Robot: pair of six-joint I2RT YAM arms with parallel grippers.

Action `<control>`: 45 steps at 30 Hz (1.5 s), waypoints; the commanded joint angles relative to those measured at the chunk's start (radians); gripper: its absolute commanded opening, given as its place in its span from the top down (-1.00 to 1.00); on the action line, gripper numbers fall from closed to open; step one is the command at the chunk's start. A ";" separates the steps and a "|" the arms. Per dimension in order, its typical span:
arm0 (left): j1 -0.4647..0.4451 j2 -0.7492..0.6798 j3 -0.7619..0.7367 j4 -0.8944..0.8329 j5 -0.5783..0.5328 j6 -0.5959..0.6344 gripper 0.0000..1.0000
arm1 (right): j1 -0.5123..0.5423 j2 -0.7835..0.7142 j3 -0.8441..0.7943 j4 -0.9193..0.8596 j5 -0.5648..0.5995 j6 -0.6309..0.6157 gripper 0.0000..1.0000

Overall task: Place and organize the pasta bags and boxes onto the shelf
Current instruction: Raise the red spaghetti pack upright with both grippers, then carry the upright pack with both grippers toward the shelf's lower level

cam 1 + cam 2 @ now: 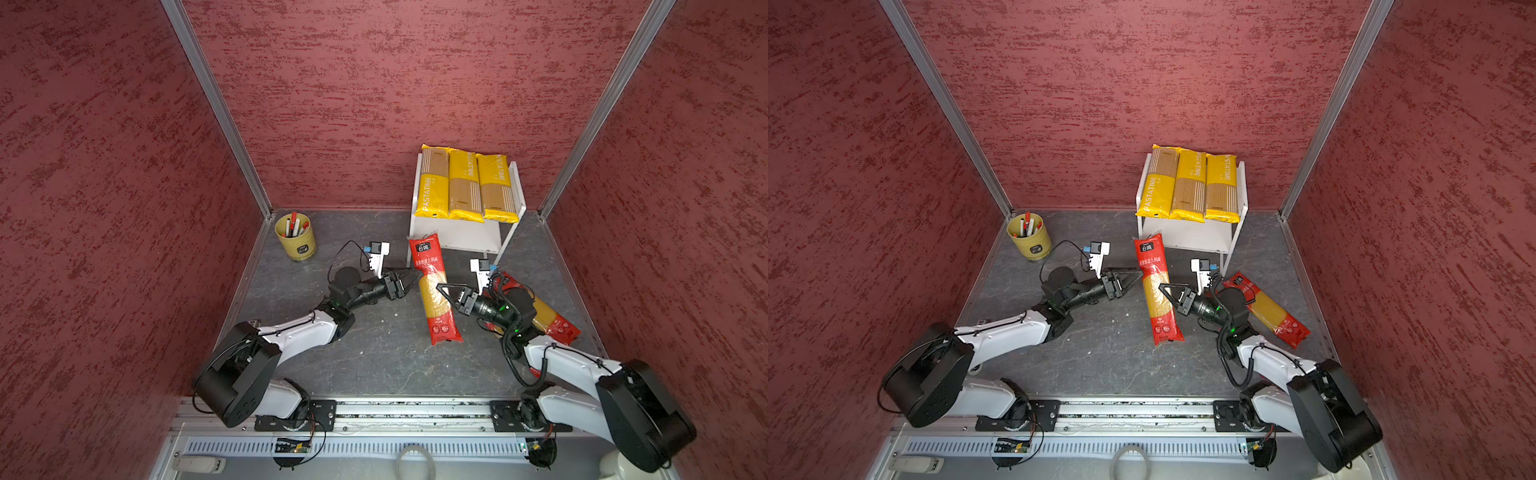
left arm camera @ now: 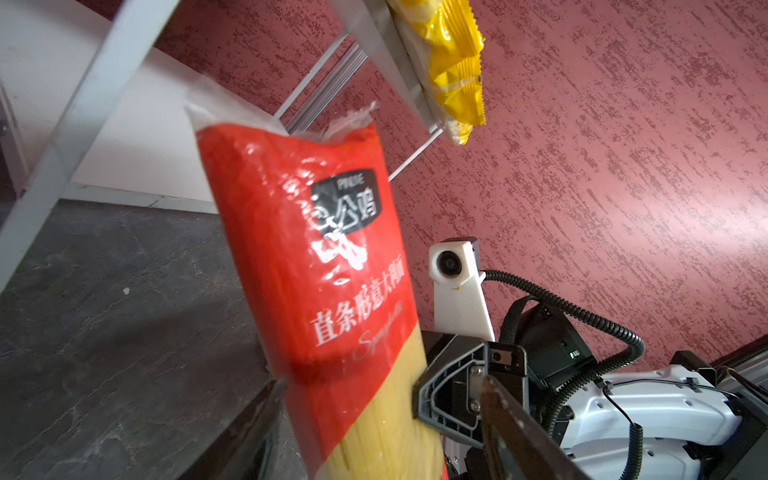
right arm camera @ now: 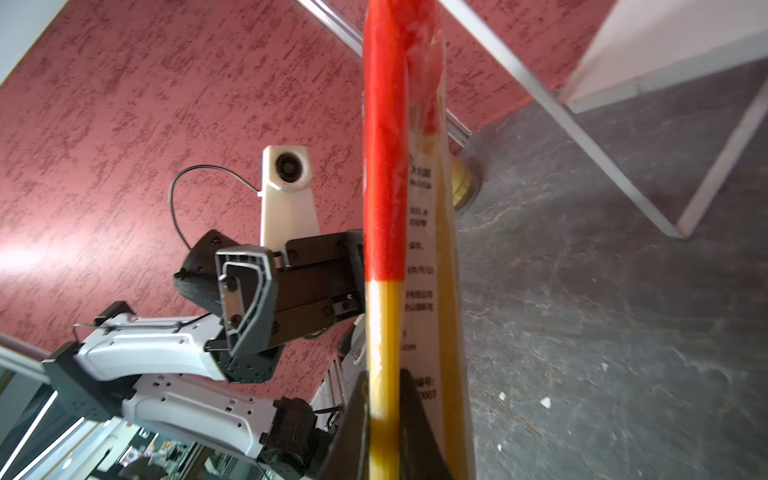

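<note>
Three yellow PASTATIME packs (image 1: 465, 187) (image 1: 1192, 183) lie side by side on the top board of the white shelf (image 1: 457, 239) (image 1: 1192, 239). A red spaghetti pack (image 1: 436, 316) (image 1: 1160, 316) (image 2: 316, 249) (image 3: 384, 166) hangs between both arms, its far end at the shelf's front left leg. My right gripper (image 1: 440, 286) (image 1: 1163, 286) (image 3: 384, 395) is shut on its long edge. My left gripper (image 1: 411, 276) (image 1: 1133, 276) (image 2: 382, 424) is open, its fingers standing wide on either side of the pack. Another red pack (image 1: 552, 320) (image 1: 1266, 309) lies on the floor under the right arm.
A yellow-green cup of pens (image 1: 296, 237) (image 1: 1030, 237) stands in the back left corner. Red textured walls close in the left, back and right sides. The shelf's lower board shows nothing on it. Metal rails lie between the arms' bases.
</note>
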 commanded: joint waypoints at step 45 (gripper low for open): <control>-0.096 0.173 0.111 0.169 -0.002 -0.143 0.77 | 0.003 -0.115 -0.143 0.038 0.098 0.014 -0.10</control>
